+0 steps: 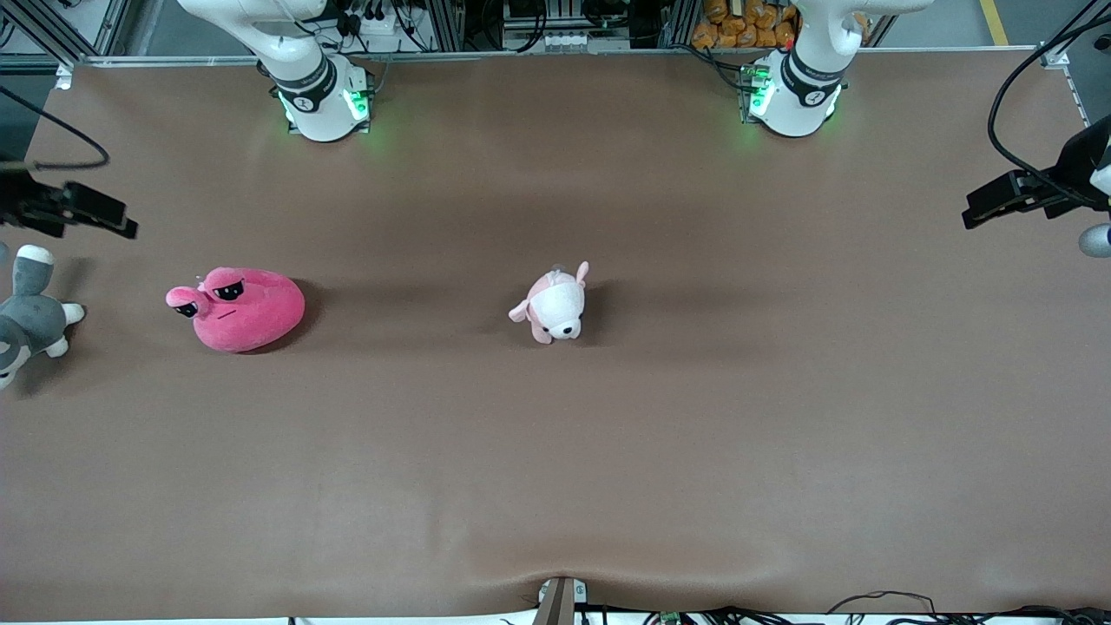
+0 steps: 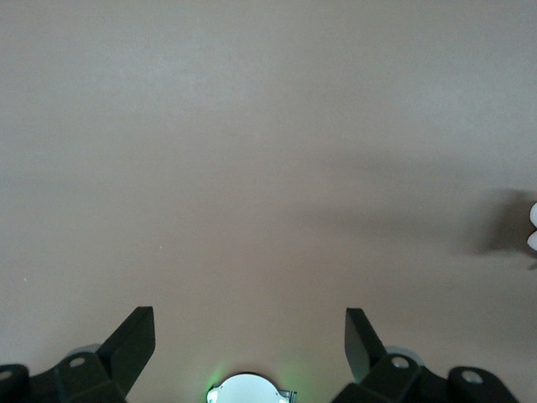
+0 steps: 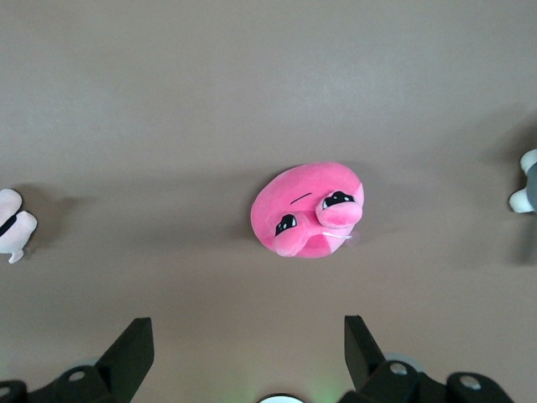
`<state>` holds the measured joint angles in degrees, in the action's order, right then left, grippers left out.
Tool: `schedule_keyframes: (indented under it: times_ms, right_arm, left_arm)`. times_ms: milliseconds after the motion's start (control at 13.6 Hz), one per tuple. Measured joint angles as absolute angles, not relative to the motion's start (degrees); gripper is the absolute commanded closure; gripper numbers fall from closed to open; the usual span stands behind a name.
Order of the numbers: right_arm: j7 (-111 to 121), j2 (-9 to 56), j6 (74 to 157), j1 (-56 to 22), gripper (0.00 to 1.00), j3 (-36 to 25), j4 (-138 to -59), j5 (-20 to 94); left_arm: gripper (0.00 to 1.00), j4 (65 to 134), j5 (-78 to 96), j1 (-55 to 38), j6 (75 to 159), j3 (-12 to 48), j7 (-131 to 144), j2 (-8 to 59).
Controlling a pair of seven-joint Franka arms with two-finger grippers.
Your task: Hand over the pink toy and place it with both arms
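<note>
The pink toy [image 1: 243, 311] lies on the brown table toward the right arm's end, a hot-pink blob with stalk eyes and droopy black lids. The right wrist view shows the pink toy [image 3: 306, 210] well below and apart from my right gripper [image 3: 249, 332], which is open with nothing between its fingers. In the front view my right gripper [image 1: 121, 224] hangs in the air over the right arm's end of the table. My left gripper [image 2: 250, 323] is open too, over bare table. From the front, my left gripper [image 1: 972, 215] hangs over the left arm's end.
A pale pink-and-white puppy plush [image 1: 555, 304] stands mid-table. A grey-and-white plush [image 1: 30, 317] lies at the edge of the right arm's end, beside the pink toy. The two arm bases [image 1: 323, 102] [image 1: 794, 100] glow green along the table's back edge.
</note>
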<state>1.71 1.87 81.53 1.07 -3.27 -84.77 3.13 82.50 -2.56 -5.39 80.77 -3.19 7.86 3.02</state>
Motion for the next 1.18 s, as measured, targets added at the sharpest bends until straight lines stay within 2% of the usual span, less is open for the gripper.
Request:
schedule_keyframes:
  times_ms: [514,1175]
  right_arm:
    - [-4.3,-1.9,77.4,1.0,0.0,-3.9,-85.3,2.9]
    - [-0.2,-2.0,79.3,1.0,0.0,-4.1,-86.3,1.0]
  left_arm:
    - [0.0,89.9,-2.6,-4.2,80.8,-4.3,3.1,-2.6]
    - [0.0,90.8,-2.6,-1.8,80.9,-4.0,1.0,-3.1]
